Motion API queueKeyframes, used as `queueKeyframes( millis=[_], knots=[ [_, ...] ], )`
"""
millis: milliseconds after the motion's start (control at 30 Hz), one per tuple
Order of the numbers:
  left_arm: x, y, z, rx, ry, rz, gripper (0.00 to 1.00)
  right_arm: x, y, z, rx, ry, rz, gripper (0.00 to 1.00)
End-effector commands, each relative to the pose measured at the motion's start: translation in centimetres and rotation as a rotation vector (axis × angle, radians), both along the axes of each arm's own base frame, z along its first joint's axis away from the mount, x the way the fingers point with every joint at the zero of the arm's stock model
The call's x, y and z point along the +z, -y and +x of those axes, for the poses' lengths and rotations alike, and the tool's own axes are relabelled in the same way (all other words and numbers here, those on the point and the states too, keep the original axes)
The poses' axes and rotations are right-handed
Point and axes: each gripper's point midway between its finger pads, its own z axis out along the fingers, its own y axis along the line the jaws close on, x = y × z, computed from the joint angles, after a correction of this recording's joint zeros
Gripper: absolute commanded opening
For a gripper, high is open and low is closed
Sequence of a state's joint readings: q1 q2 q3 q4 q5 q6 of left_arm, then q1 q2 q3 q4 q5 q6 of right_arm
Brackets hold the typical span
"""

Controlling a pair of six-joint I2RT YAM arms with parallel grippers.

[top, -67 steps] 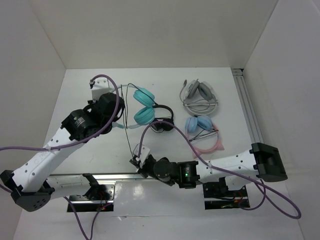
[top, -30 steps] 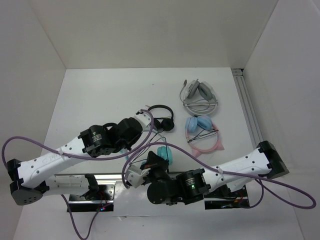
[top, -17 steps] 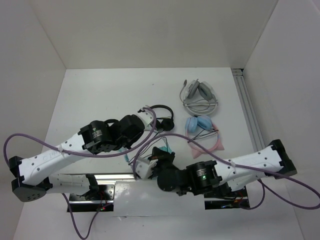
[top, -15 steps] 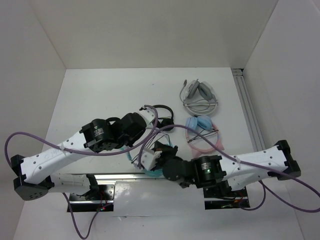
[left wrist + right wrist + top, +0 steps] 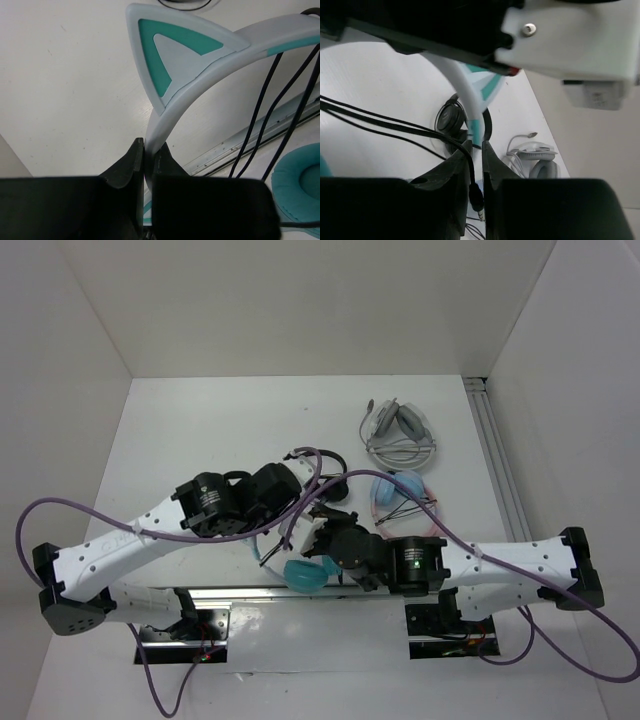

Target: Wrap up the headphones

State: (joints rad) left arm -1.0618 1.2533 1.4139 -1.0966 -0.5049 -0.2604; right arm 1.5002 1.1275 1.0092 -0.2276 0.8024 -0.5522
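Observation:
The headphones hang near the table's front edge; one teal ear cup (image 5: 304,575) shows in the top view. My left gripper (image 5: 149,145) is shut on their white headband (image 5: 165,120), just below a teal-outlined cat ear (image 5: 175,55). Loops of the thin black cable (image 5: 280,100) cross the band, and a teal cup (image 5: 300,185) hangs to the right. My right gripper (image 5: 476,146) is starting to open around the cable's plug end (image 5: 477,192), close under the left gripper, with the headband (image 5: 465,95) just beyond it. In the top view both grippers (image 5: 300,535) meet above the cup.
The small black headphones (image 5: 335,482) lie just behind the grippers and also show in the right wrist view (image 5: 451,117). The pink-banded pair (image 5: 405,495) lies to the right, a grey-white pair (image 5: 400,432) behind it. A metal rail (image 5: 260,130) runs along the front edge.
The left gripper has carried the headphones from the table's middle to the front edge. The right gripper has swung from in front of them up close under the left gripper, cable in it.

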Motion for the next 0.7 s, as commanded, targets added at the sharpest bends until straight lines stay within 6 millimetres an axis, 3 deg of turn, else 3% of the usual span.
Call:
queueKeyframes(
  millis=[0,300,500,667],
  knots=[
    [0.1,-1.3,-0.1,-0.006,-0.006,0.102,0.00,3.4,1.5,2.3,-0.088,0.035,0.108,0.21],
    [-0.1,-1.2,0.1,0.016,-0.027,0.136,0.00,2.1,2.4,4.6,-0.106,-0.012,0.112,0.21],
    [0.9,-1.3,-0.1,0.012,-0.018,0.102,0.00,0.0,2.9,6.6,-0.137,-0.031,0.083,0.19],
    [1.7,-1.5,-0.6,-0.006,-0.020,0.073,0.00,-0.2,3.7,8.0,-0.173,-0.037,0.104,0.18]
  ],
)
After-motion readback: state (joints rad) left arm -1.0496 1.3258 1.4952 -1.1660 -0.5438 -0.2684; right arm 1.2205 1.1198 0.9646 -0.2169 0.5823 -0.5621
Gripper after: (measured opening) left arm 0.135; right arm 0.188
